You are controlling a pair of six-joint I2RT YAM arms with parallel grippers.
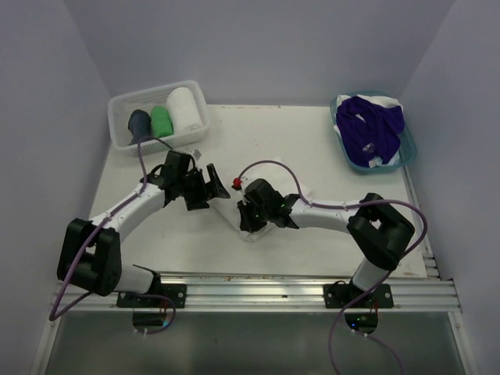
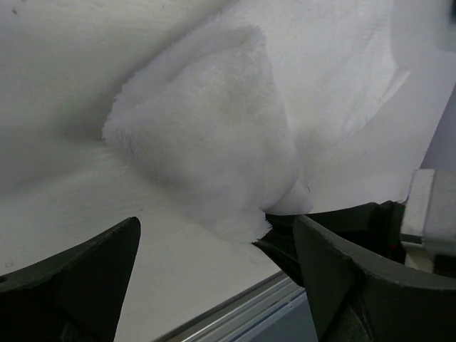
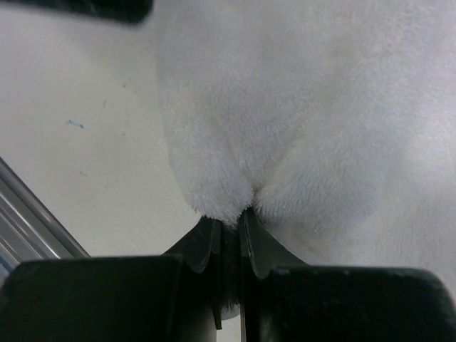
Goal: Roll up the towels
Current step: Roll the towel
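One table (image 1: 273,133) carries everything. Far left: white basket (image 1: 199,94) with three rolled towels (image 1: 162,121). Far right: teal basket (image 1: 410,148) with a purple towel heap (image 1: 371,125). The white towel (image 3: 299,107) is bunched at the table centre. Right tool (image 3: 231,221) is clamped tight on the white towel's near fold. Left tool (image 2: 214,235) is spread wide just left of it, gripping nothing.

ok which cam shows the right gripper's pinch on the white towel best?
Right wrist: right gripper shut on a fold of the white towel, close up. Top external: the gripper itself hides the pinch. Left wrist: bunched towel, pinch half hidden.
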